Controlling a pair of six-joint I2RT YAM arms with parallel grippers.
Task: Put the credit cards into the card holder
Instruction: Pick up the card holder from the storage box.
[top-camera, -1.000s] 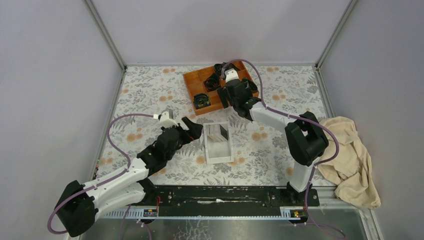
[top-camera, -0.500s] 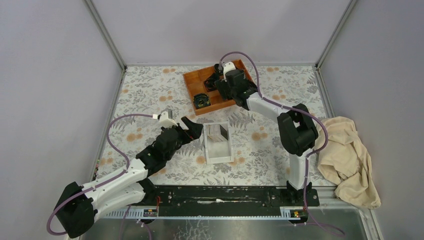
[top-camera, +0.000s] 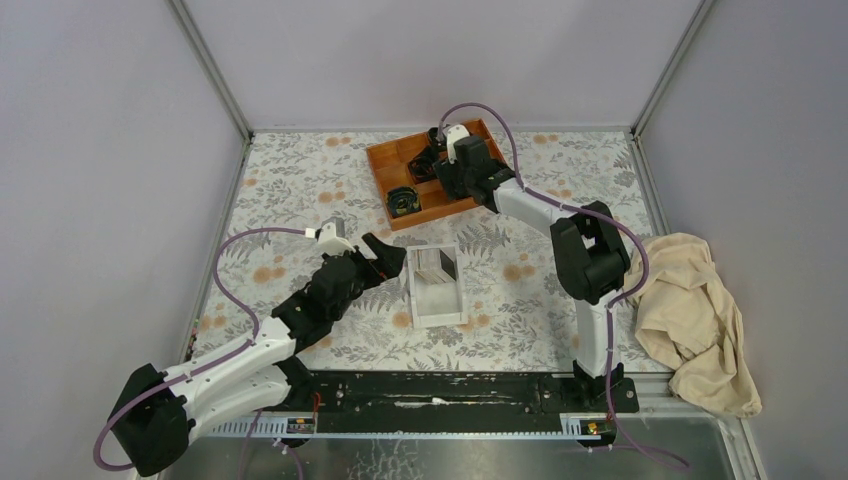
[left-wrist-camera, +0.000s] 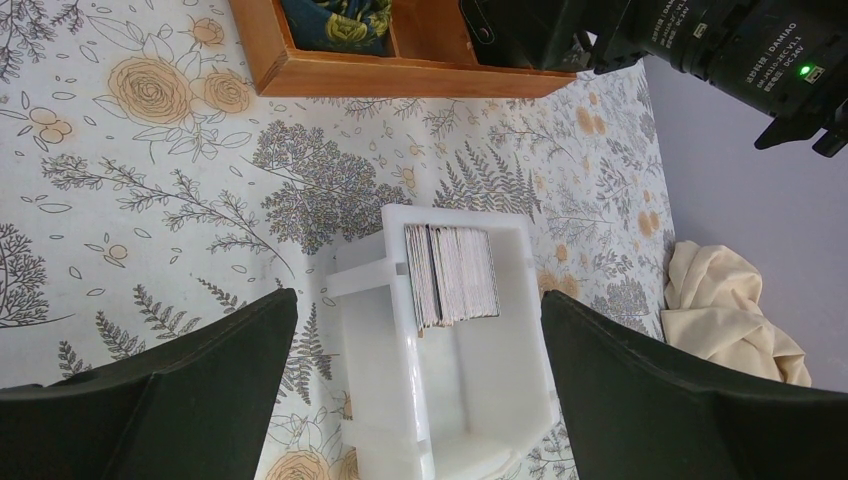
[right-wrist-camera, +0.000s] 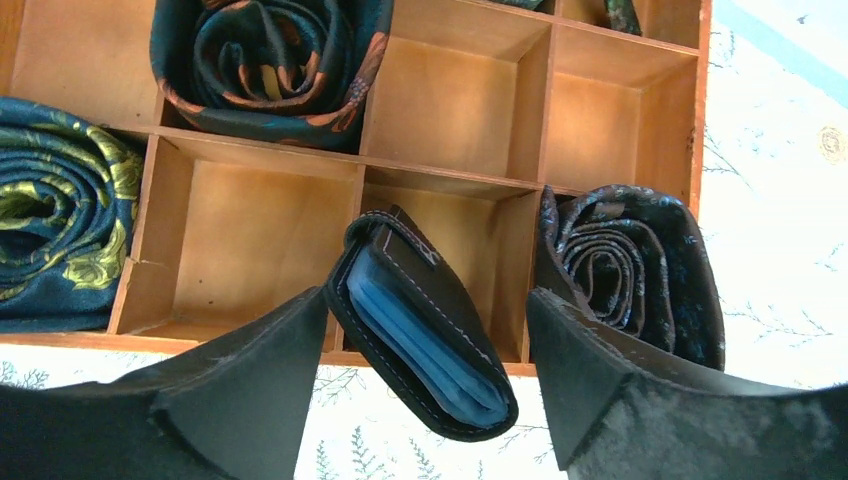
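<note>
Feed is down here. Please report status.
Left pincer open, beside white box of credit cards. Right pincer open, astride card holder in wooden tray. Rolled necktie beside.

The box (left-wrist-camera: 380, 380) sits on the table (left-wrist-camera: 150, 200) under the left gripper (left-wrist-camera: 418, 300), between its two spread fingers. The credit cards (left-wrist-camera: 455, 275) stand on edge in the end of the box farthest from that gripper. The tray (left-wrist-camera: 400, 78) lies ahead of the fingertips, beyond the box. The cloth (left-wrist-camera: 720, 310) lies out past the finger at the right of the left wrist view.

The card holder (right-wrist-camera: 430, 330) lies between the parted fingers of the right gripper (right-wrist-camera: 428, 300). Its far end is in a middle compartment of the tray, and its near end reaches over the tray's outer wall. In the right wrist view, a rolled tie (right-wrist-camera: 630, 270) fills the compartment by the right-side finger. A second tie (right-wrist-camera: 50, 200) is beyond the left-side finger, and a third tie (right-wrist-camera: 270, 60) is in the row farther ahead.
</note>
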